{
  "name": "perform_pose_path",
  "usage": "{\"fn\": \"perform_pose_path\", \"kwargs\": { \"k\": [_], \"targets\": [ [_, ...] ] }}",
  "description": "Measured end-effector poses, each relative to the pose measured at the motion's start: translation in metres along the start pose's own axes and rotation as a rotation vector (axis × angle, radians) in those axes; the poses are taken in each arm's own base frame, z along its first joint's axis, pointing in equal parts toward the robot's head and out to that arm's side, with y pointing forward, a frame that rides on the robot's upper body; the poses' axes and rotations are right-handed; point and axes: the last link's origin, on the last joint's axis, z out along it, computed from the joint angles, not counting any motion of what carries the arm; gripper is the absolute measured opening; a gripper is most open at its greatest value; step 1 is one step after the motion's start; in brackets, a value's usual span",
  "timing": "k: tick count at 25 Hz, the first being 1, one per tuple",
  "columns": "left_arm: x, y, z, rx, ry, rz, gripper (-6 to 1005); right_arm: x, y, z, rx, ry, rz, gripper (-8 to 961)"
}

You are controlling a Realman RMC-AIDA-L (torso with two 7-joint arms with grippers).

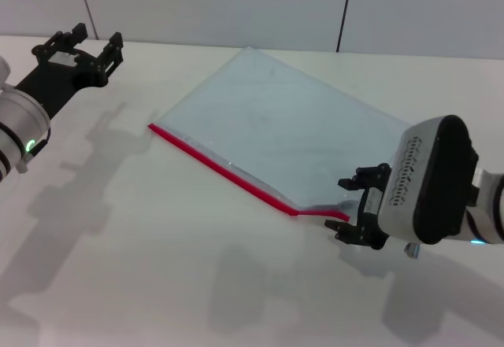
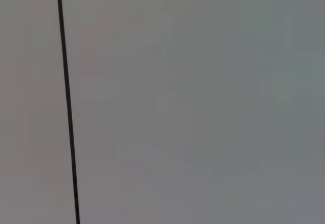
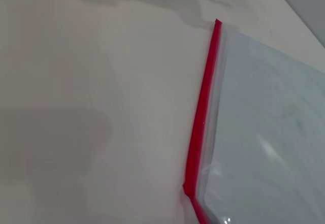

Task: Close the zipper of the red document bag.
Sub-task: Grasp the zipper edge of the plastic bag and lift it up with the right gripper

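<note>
The left gripper (image 1: pixel 79 44) hangs above the table's (image 1: pixel 157 268) far left, fingers spread wide, holding nothing. The red document bag (image 1: pixel 268 119) lies flat mid-table, its zipper (image 1: pixel 228 172) along the near edge. The right gripper (image 1: pixel 350 213) sits at the zipper's right end, where the strip kinks; it is not gripping yet.

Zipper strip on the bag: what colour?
Bright red zipper, clearest in the right wrist view.

White tabletop (image 1: pixel 157 268), pale grey panelled wall (image 1: pixel 213 5) behind, dark vertical seams (image 1: pixel 344 9), soft, perhaps overhead, light
</note>
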Motion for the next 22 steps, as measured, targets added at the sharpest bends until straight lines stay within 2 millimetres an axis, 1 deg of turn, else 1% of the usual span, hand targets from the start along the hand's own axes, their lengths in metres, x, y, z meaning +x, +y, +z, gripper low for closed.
{"fn": "perform_pose_path", "kwargs": {
  "k": [7,22],
  "targets": [
    [0.0,0.001,0.0,-0.004,-0.001,0.002,606,0.001,-0.005,0.012,0.011,0.01,-0.011,641],
    [0.001,0.001,0.0,-0.006,0.008,0.002,599,0.01,-0.015,0.024,0.023,0.045,-0.006,639]
  ]
}}
